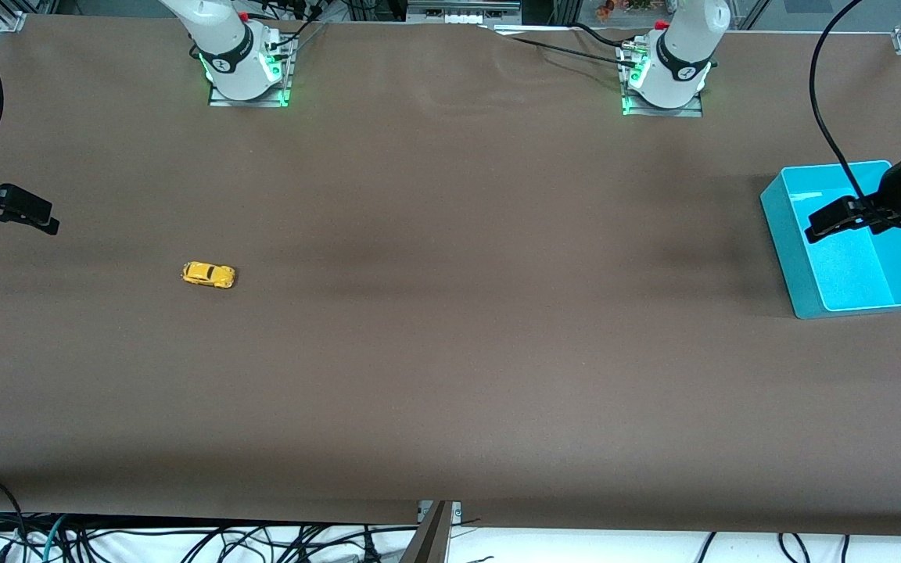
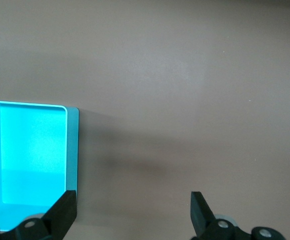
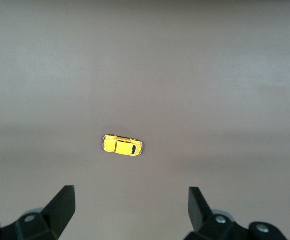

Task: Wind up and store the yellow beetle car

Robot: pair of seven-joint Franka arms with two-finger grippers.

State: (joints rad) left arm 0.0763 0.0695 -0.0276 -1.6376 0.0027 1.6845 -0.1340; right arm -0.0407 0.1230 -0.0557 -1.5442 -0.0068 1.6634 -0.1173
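Two grippers show in my front view: the right gripper (image 1: 48, 219) hangs over the right arm's end of the table, its arm cut off at the edge, while the left gripper (image 1: 822, 227) hangs over the turquoise bin (image 1: 779, 215), and the yellow beetle car (image 1: 208, 274) sits on the brown table (image 1: 450, 352) well apart from both. My left wrist view gives me that gripper's fingers (image 2: 65, 212) spread apart over the bin's corner, only their tips in frame. My right wrist view shows its fingers (image 3: 65, 205) spread too, the car on its wheels on the table below them, and I can read no writing on it.

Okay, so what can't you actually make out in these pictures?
- Yellow beetle car: too small in every view to show any winding mechanism.
- Turquoise bin: the left tool covers part of its floor in the front view; the left wrist view's edge crops it.
- Right tool: its arm is cut off by the front view's edge.
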